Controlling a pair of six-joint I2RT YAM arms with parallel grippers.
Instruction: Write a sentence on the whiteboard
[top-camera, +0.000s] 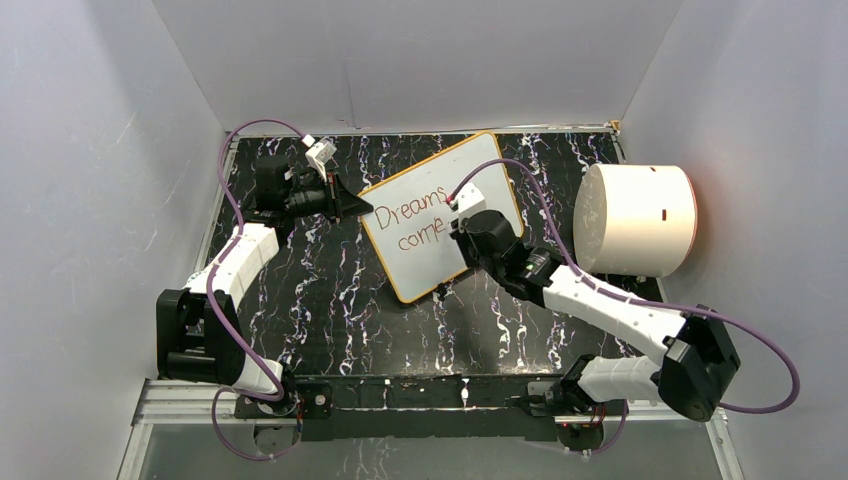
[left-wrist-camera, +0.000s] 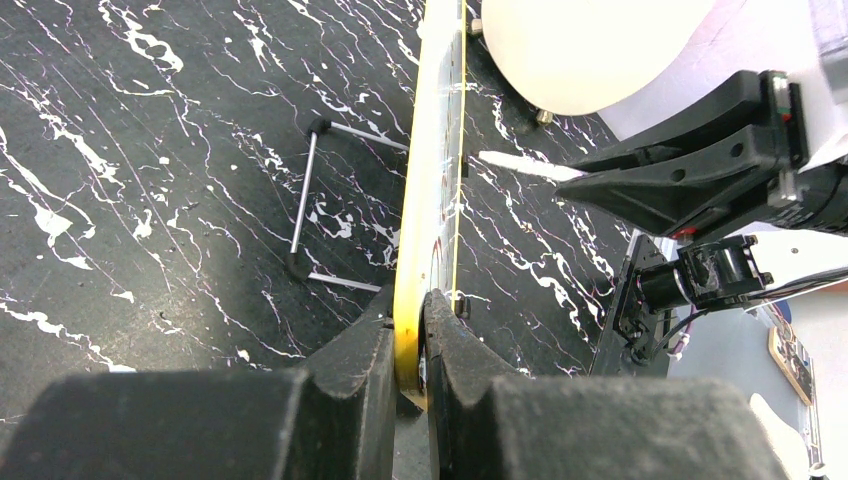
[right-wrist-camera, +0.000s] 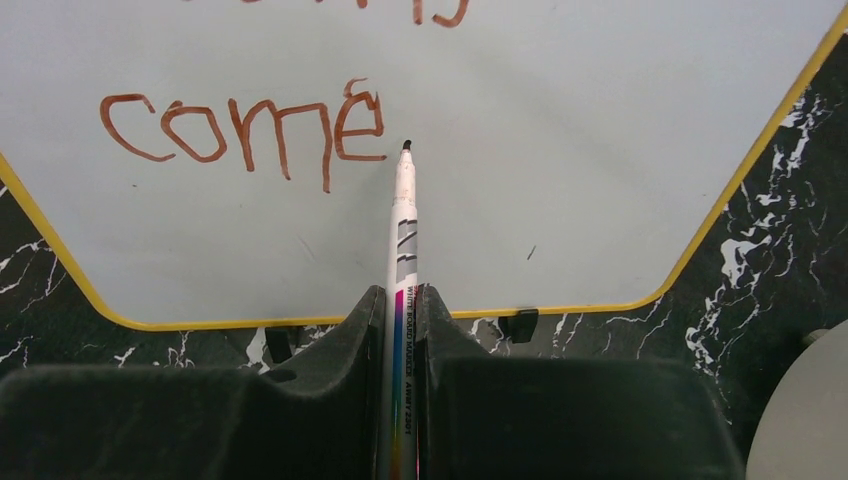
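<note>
The whiteboard (top-camera: 425, 245), white with a yellow rim, lies tilted on the black marbled table and reads "Dreams come" in brown. My left gripper (top-camera: 352, 203) is shut on its left edge; the left wrist view shows the rim (left-wrist-camera: 428, 190) edge-on between the jaws. My right gripper (top-camera: 458, 222) is shut on a white marker (right-wrist-camera: 404, 240). Its tip (right-wrist-camera: 406, 146) is at the board (right-wrist-camera: 560, 160) just right of the "e" of "come"; I cannot tell if it touches.
A big white cylinder (top-camera: 640, 220) stands to the right of the board. A thin wire stand (left-wrist-camera: 312, 200) lies on the table (left-wrist-camera: 150, 200) behind the board. Grey walls enclose the table on three sides.
</note>
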